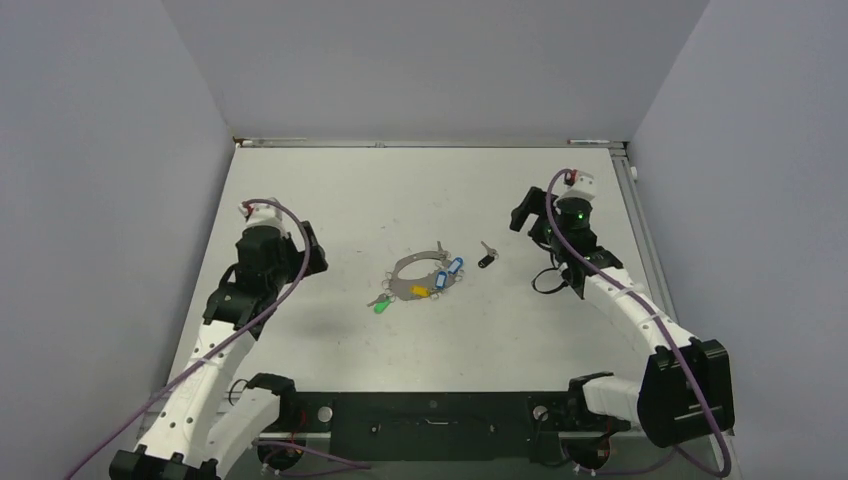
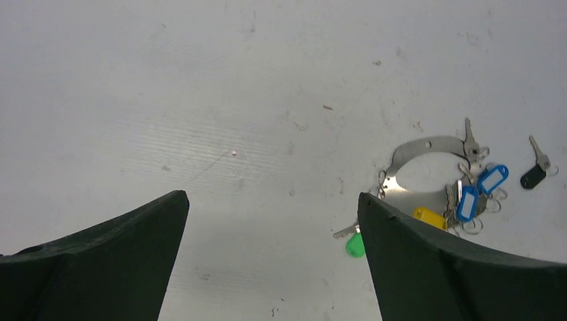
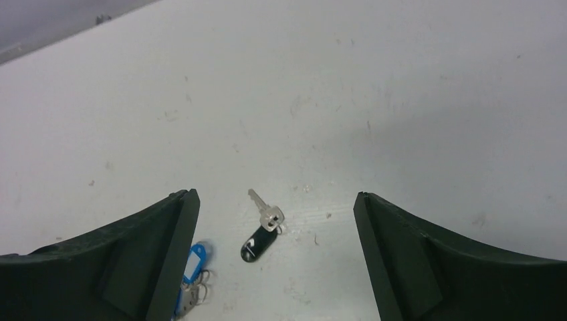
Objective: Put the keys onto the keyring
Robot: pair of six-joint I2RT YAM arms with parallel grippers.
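Left tool (image 2: 271,195): dark fingers spread wide, nothing between them, hanging above bare bench (image 1: 330,190). Right tool (image 3: 275,194): likewise fully apart and empty, held off to the right of the black key (image 3: 262,229). Both appear poised high to survey before committing.

Top view: keyring (image 1: 410,263) lies flat near bench centre, left tool at its 9 o'clock, right tool at about 2 o'clock, both well apart from it.

Black key sits alone at the ring's 2 o'clock, clear of the loop, probably the loose one to be threaded, and nearest the right tool.

Two blue keys (image 2: 493,178) crowd the ring's 3 to 4 o'clock edge, yellow key (image 2: 428,217) near 6, green key (image 2: 355,244) just outside at 8. Whether these are already threaded cannot be told.

Materials: the ring is a thin grey metal band, an irregular oval with a dull sheen. Key blades are bright silver, heads are smooth plastic, and small wire loops are attached. The bench is matte white, scuffed and speckled. Flat metal on a hard surface looks awkward to pinch.
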